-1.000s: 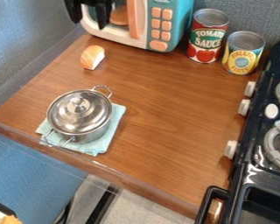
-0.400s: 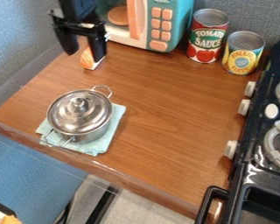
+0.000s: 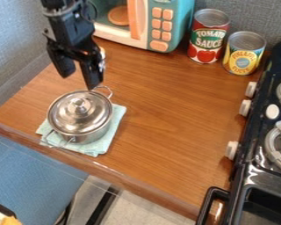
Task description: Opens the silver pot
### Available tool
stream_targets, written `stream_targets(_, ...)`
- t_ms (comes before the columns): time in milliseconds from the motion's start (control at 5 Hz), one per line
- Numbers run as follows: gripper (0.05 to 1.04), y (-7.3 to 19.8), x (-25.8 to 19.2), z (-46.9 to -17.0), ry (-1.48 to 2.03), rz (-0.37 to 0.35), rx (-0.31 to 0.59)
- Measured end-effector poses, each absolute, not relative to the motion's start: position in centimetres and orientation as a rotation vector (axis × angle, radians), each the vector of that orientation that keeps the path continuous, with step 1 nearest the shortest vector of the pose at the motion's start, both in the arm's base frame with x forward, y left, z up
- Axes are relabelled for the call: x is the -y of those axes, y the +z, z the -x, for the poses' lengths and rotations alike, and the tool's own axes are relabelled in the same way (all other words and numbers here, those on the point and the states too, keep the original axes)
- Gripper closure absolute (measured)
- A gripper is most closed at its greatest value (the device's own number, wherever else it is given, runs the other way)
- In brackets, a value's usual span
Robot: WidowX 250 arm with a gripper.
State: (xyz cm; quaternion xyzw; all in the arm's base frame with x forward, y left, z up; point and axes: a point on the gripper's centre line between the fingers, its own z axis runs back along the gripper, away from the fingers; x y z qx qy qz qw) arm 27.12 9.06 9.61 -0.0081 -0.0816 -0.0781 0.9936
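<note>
Gripper: the black 2-finger gripper (image 3: 79, 80) hangs from the upper left, pointing down, its fingers standing wide apart with a gap between them.
Silver pot: I see the silver pot (image 3: 97, 134) right below the gripper from where I look, on the near side of it.
Lid: the shiny metal lid (image 3: 63, 115) is on the pot, its round knob (image 3: 79, 104) lying below the gap between the fingertips.
Pot handles: 2 wire loops; the far one (image 3: 110, 91) is near the right-hand fingertip, though I can't tell if they touch, and the near one (image 3: 59, 143) is on the pot's other side, farther from the gripper.
Cloth: a folded pale teal cloth (image 3: 118, 121) lies under the pot, so also below the gripper.
Toy microwave: the teal-and-white toy microwave (image 3: 184, 13) stands behind the gripper and to its right, with 7 orange buttons and an orange disc (image 3: 119, 16) inside.
Cans: 2 cans stand well to the gripper's right, the red tomato can (image 3: 208, 35) closer to it than the yellow can (image 3: 244, 52).
Toy stove: the black toy stove (image 3: 248, 162) is farthest right of the gripper, with 3 white knobs along its near side.
Counter: the brown wood counter (image 3: 166, 118) spreads under the gripper and out to its right.
</note>
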Motion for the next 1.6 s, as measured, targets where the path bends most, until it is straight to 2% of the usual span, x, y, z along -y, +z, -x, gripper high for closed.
stream_targets(400, 0.083, 7.7, -8.5, -26.6, -0.183, -0.046, 0.161)
stream_targets(800, 0.118, 5.7, -9.3, -26.5, -0.167, -0.087, 0.112)
stream_targets(1000, 0.208, 5.1, -9.5, -26.1, -0.168, -0.103, 0.100)
stream_targets(1200, 0.490, 5.0, -9.1, -26.1, -0.186, -0.108, 0.098)
stream_targets(1400, 0.728, 5.1, -9.1, -26.1, -0.188, -0.112, 0.099)
stream_targets(1600, 0.801, 5.3, -9.0, -26.2, -0.189, -0.101, 0.090)
